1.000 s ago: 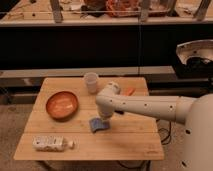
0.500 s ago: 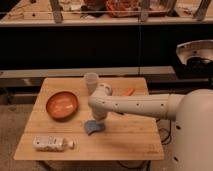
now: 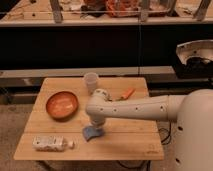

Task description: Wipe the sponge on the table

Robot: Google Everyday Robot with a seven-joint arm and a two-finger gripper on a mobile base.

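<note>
One sponge (image 3: 90, 133) lies on the table (image 3: 134, 136) directly under the hand (image 3: 96, 126), whose grip I cannot tell

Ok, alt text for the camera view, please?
A white arm's claw rests on a blue-grey sponge on a light wooden table. An orange bowl, a lying bottle and a pale cup are nearby.

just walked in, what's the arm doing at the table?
The robot's single arm reaches across the table from the right, with the gripper pointed down onto the blue-grey sponge near the front middle of the tabletop. An orange bowl, a clear bottle lying on its side, a cup and a small orange item sit around it, none touched.
</note>
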